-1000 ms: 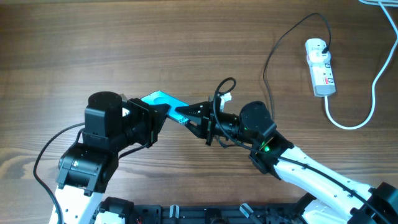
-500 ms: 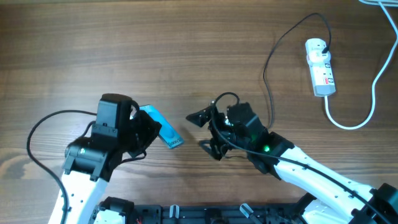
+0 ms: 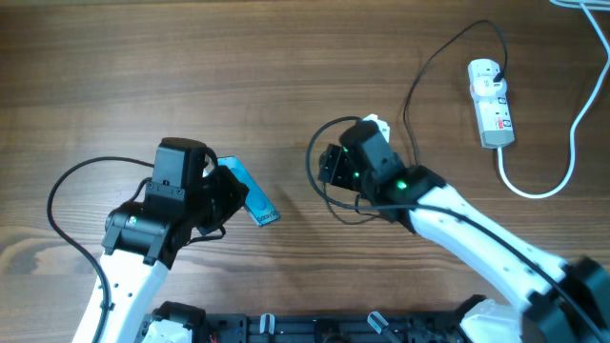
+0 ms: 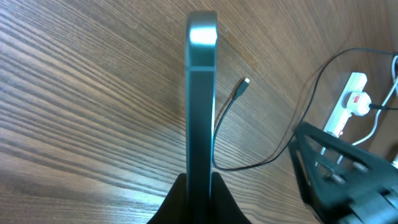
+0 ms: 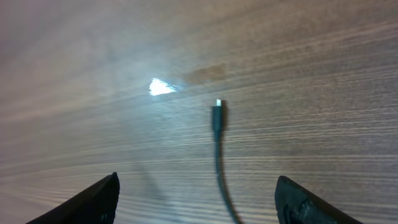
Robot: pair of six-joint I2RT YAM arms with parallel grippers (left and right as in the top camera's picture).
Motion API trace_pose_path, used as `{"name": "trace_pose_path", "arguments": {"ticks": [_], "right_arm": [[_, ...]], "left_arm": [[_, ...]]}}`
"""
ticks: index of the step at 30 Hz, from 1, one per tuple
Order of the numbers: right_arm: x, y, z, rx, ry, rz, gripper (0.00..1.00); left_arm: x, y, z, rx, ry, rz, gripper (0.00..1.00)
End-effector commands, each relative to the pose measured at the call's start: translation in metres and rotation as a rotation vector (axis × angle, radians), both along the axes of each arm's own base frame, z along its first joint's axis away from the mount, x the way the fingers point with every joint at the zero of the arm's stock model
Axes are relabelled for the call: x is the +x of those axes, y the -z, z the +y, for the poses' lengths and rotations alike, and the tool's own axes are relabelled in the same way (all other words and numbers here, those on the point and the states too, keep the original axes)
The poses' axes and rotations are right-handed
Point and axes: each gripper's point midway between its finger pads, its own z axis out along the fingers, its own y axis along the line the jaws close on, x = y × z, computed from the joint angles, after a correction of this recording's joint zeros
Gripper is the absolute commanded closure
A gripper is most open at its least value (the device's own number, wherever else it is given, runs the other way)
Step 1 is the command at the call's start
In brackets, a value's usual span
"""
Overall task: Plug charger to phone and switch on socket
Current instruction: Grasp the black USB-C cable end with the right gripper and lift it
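My left gripper (image 4: 200,186) is shut on the lower end of the phone (image 4: 202,93), which shows edge-on in the left wrist view. From overhead the turquoise phone (image 3: 246,191) sticks out of that gripper (image 3: 221,198), tilted toward the table's middle. The charger's plug tip (image 5: 217,115) lies loose on the wood ahead of my right gripper (image 5: 196,190), whose jaws are open on either side of the thin black cable. Nothing is between its fingertips (image 5: 93,198) except that cable on the table. The same plug tip (image 4: 244,83) lies to the right of the phone. The socket (image 3: 489,103) lies at the far right.
The charger's black cable (image 3: 412,95) curls in a loop under my right gripper (image 3: 330,166) and runs up to the socket. A thick white lead (image 3: 572,133) curves from the socket off the right edge. The right arm (image 4: 348,180) fills the left wrist view's lower right.
The phone and my right gripper, together a second ago, are apart. My left arm drew the phone back left. My right gripper opened, let go of the phone and backed away right.
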Motion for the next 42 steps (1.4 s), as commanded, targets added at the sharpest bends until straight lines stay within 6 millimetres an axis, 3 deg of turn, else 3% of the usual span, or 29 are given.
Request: {"name": "trace_pose_path", "arguments": {"ticks": [1, 8, 16, 20, 23, 30, 32, 34, 37, 40, 42], "right_arm": [[0.014, 0.02, 0.011, -0.04, -0.031, 0.033, 0.24], [0.028, 0.074, 0.027, -0.046, -0.048, 0.077, 0.33], [0.021, 0.119, 0.023, -0.129, -0.111, 0.129, 0.49], [0.002, 0.145, -0.006, -0.288, -0.131, 0.214, 0.65], [-0.01, 0.15, -0.024, -0.384, -0.159, 0.254, 0.69], [-0.025, 0.152, -0.011, -0.418, -0.225, 0.251, 0.71], [-0.032, 0.164, -0.013, -0.447, -0.239, 0.278, 0.71], [-0.034, 0.168, -0.015, -0.454, -0.241, 0.289, 0.77], [-0.041, 0.169, -0.006, -0.414, -0.268, 0.316, 0.94], [-0.049, 0.17, 0.002, -0.361, -0.293, 0.349, 0.95], [-0.053, 0.155, 0.017, -0.259, -0.356, 0.364, 0.95]], "left_arm": [[0.003, -0.004, -0.001, 0.008, 0.022, -0.026, 0.96], [0.003, -0.004, -0.001, 0.008, 0.022, -0.026, 0.96], [0.003, -0.004, -0.001, 0.008, 0.022, -0.027, 0.96], [0.003, -0.004, -0.001, 0.008, 0.022, -0.027, 0.96], [0.004, -0.005, -0.001, 0.006, 0.022, -0.033, 0.96], [0.005, -0.006, -0.002, 0.004, 0.022, -0.04, 0.96], [0.005, -0.006, -0.002, 0.004, 0.022, -0.04, 0.96], [0.005, -0.006, -0.002, 0.004, 0.022, -0.039, 0.96], [0.005, -0.006, -0.002, 0.004, 0.022, -0.039, 0.96], [0.005, -0.006, -0.002, 0.004, 0.022, -0.04, 0.96], [0.006, -0.006, -0.002, 0.005, 0.022, -0.041, 0.96]]}}
